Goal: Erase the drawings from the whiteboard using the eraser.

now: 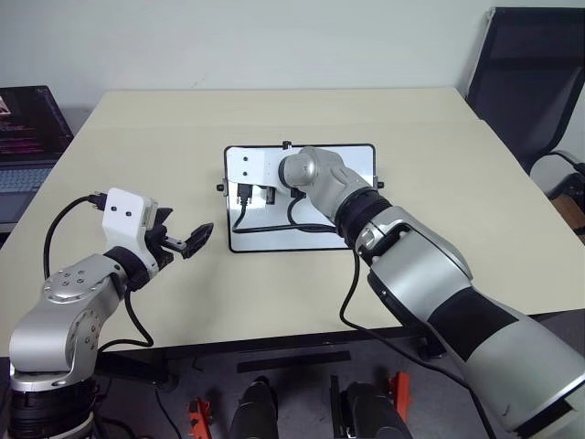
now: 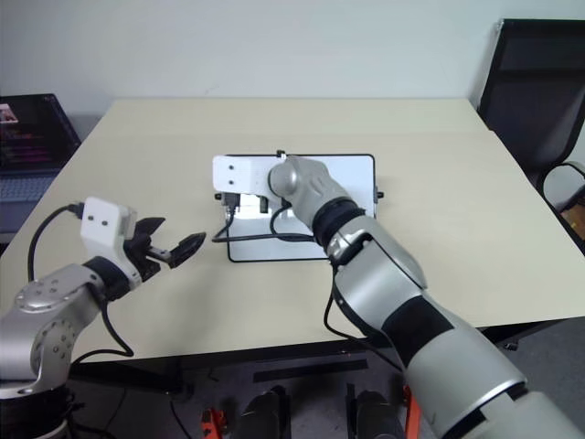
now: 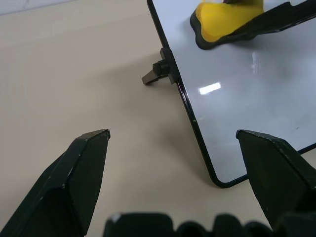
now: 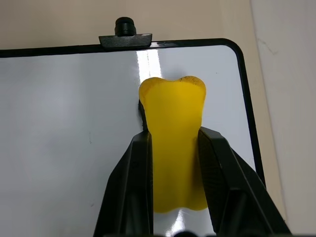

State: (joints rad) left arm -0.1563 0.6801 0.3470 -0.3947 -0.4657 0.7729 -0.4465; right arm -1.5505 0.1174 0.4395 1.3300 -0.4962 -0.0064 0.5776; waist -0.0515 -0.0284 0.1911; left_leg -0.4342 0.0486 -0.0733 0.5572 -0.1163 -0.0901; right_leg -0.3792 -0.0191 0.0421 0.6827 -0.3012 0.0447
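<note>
The whiteboard lies flat in the middle of the beige table. My right gripper reaches over it and is shut on the yellow eraser, which rests against the white surface near the board's left short side and its black knob. From my left wrist the eraser shows on the board with its dark underside down. My left gripper hovers open and holds nothing, just left of the board's near left corner. The drawings are too faint to make out; I see only tiny specks.
An open laptop stands off the table's left side. A black chair is at the back right. Bare tabletop surrounds the board, and the table's front edge runs close to my arms.
</note>
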